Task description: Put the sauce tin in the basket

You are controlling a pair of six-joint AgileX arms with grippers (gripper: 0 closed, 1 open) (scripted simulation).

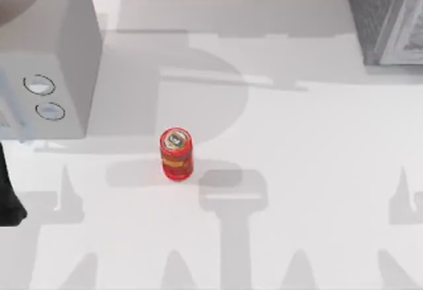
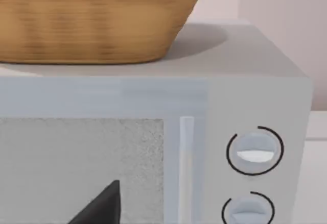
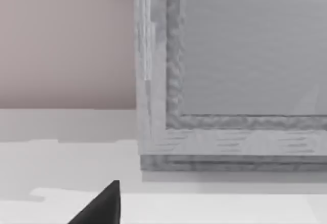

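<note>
1 sauce tin (image 1: 176,154) is shown upright on the white worktop (image 1: 310,171), left of centre in the top view and near the front corner of the microwave (image 1: 56,59). The basket (image 2: 97,20) is seen in the left wrist view resting on top of the microwave, above its 2 dials (image 2: 254,151). A dark fingertip of the left hand (image 2: 99,206) is seen in the left wrist view, and one of the right hand (image 3: 99,206) in the right wrist view facing a grey cabinet (image 3: 230,76); whether either is apart or together cannot be told. The tin is untouched, so the reach is judged to be the step in hand. A grasp low around the label band, with the tin kept vertical, is advised, followed by a lift high enough to clear the basket rim.
</note>
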